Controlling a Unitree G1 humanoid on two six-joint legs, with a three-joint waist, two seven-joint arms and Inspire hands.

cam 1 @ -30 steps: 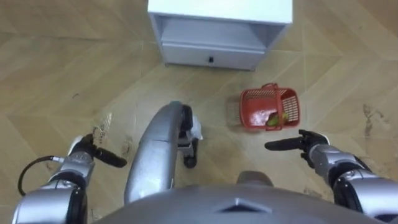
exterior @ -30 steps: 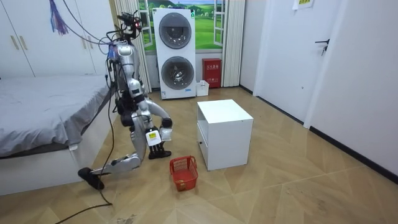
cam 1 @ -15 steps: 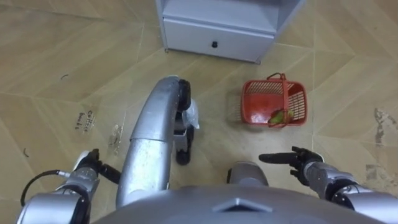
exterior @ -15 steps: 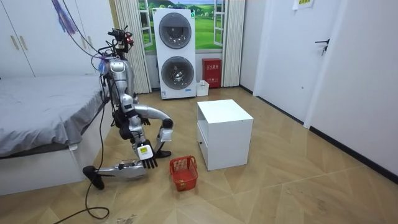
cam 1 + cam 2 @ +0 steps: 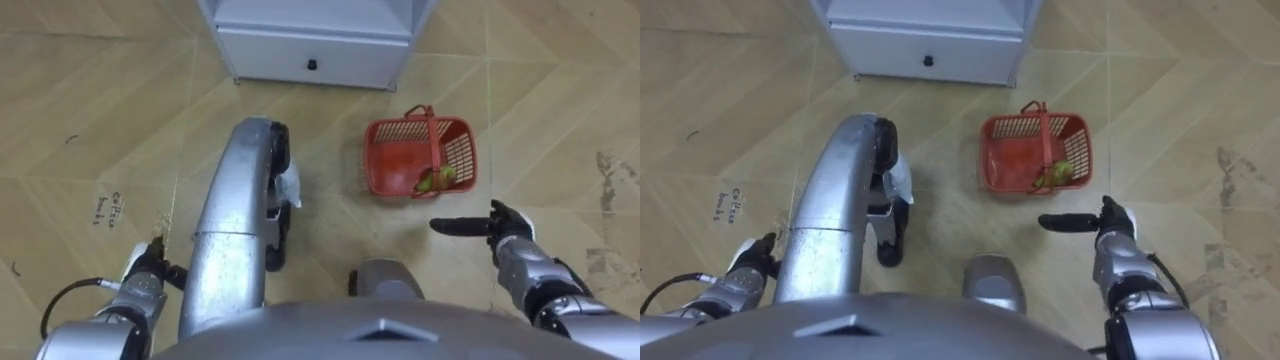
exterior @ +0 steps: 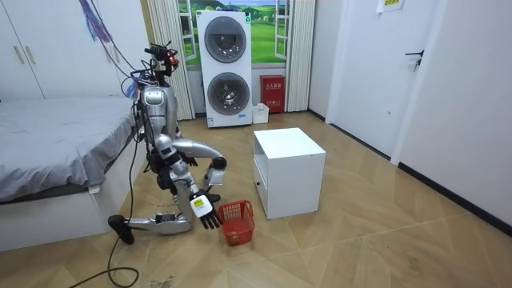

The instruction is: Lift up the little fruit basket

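Through the left eye the red plastic mesh basket sits on the wooden floor just beyond the right hand, fingers straight and empty (left hand: can't tell); in the room view that hand has dropped beside it, seemingly ready to grasp.

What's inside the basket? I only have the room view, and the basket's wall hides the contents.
Observer: Greenish-yellow fruit lies in the red basket, at the side nearest the robot.
Operator: Is the right hand on the basket?
Observer: No. The right hand is open with its fingers straight. It is on the robot's side of the basket, with floor between them.
Operator: And the handle?
Observer: The handle stands upright across the basket's middle, with nothing touching it.
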